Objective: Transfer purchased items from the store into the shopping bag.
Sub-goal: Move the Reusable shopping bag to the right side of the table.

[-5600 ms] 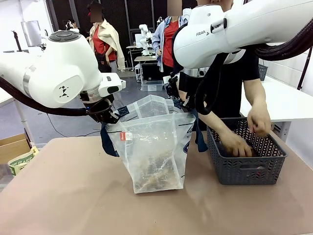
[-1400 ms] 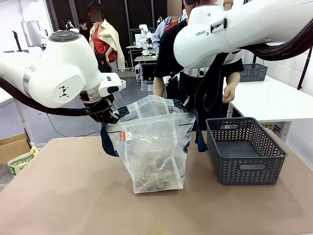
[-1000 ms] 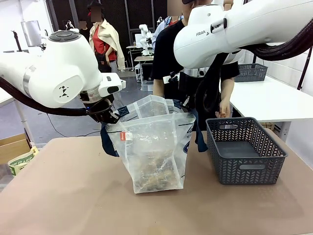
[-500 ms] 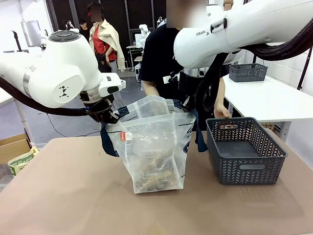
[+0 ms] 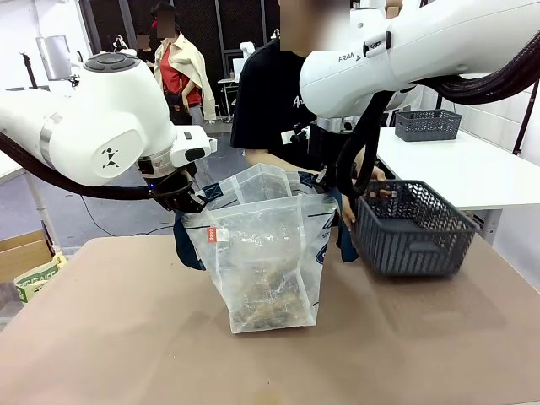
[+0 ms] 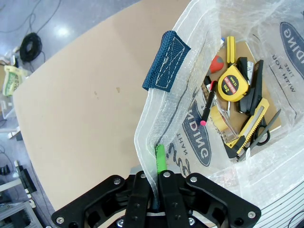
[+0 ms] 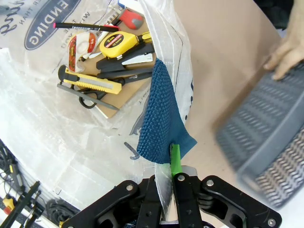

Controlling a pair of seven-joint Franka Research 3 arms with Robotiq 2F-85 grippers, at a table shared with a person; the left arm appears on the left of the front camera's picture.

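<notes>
We are at the holding-open step. The shopping bag (image 5: 266, 261) stands upright on the table (image 5: 126, 337), roughly in the middle and a little toward the near side, with its mouth spread between our two arms.

Our left gripper (image 6: 159, 156) is clenched on the left rim of the bag, with the plastic pinched between its green pads just below the navy handle (image 6: 166, 61). Our right gripper (image 7: 172, 159) is clenched on the opposite rim, where it grips both the plastic and the end of the other navy strap.

The purchased items (image 7: 109, 61) lie in a heap at the bottom of the bag. Among them are a yellow tape measure (image 6: 232, 81), a yellow utility knife (image 6: 251, 126), a roll of tape and some dark-handled tools, all resting on a flat brown card.

To the right of the bag, the person's hand (image 5: 380, 187) grips the far rim of the grey mesh basket (image 5: 413, 232). The basket is tilted and blurred, as though it is being lifted. Nothing is left inside it.

We judge that the loading is at or near its end. The next move calls for both pinches to hold steady at the same height, so the mouth does not sag or fold shut if another item comes. If nothing more comes, we should let go of both rims gently enough that the bag does not tip on its narrow base.
</notes>
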